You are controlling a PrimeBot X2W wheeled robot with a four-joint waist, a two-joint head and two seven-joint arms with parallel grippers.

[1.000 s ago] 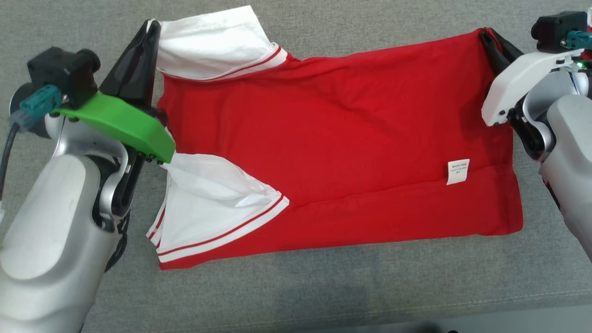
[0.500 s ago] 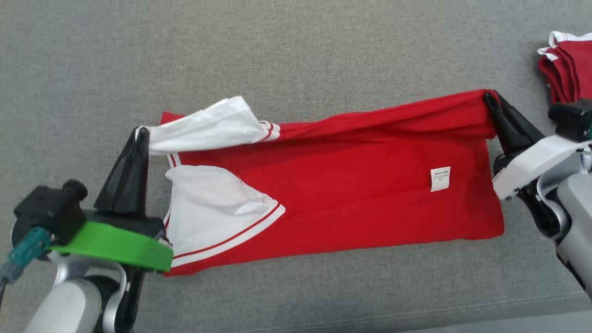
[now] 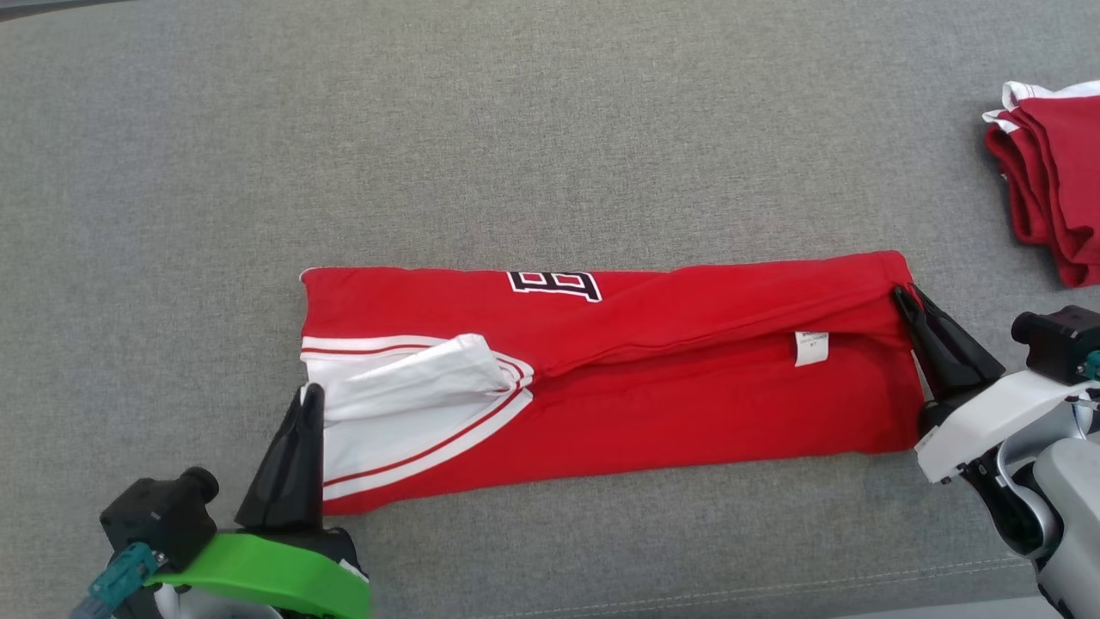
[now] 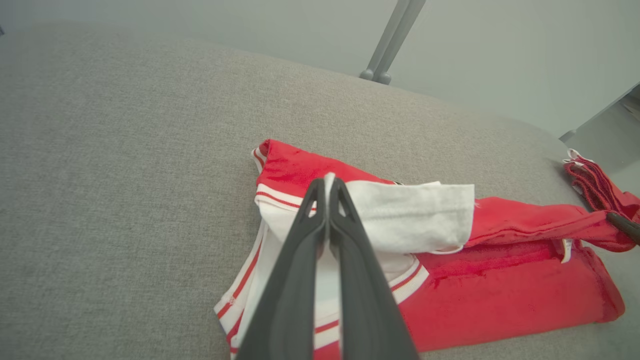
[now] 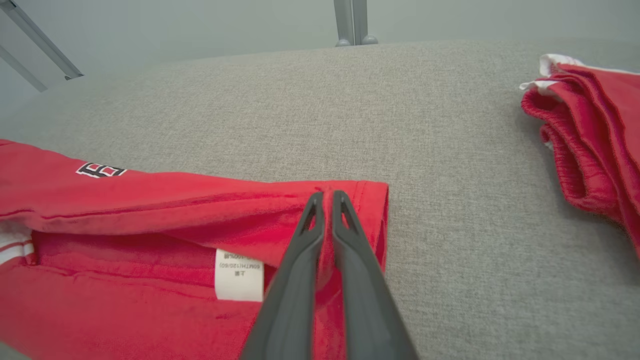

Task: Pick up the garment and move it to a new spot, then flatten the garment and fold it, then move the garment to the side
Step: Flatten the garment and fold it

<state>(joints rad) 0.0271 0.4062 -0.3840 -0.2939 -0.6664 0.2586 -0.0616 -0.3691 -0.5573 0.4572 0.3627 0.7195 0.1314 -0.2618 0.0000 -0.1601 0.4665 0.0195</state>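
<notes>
The red garment (image 3: pixel 687 413) with white sleeves lies in a long band on the grey cushion (image 3: pixel 516 129), its far half doubled over toward me so a black letter print (image 3: pixel 554 284) faces up. My left gripper (image 3: pixel 311 392) is shut on the edge of the upper white sleeve (image 3: pixel 412 387); the left wrist view shows the white cloth pinched between the closed tips of the left gripper (image 4: pixel 327 178). My right gripper (image 3: pixel 902 292) is shut on the garment's red corner, and in the right wrist view the right gripper (image 5: pixel 326 193) nips that fold of the garment (image 5: pixel 150 200).
A pile of folded red garments (image 3: pixel 1048 198) lies at the far right, close to my right arm. Metal legs (image 5: pixel 352 22) stand beyond the cushion's far edge. A seam (image 3: pixel 773 585) runs along the cushion's near edge.
Both grippers have drawn the garment's far edge toward me and lowered it, doubling the cloth over and exposing the letter print. The head camera has also shifted.
</notes>
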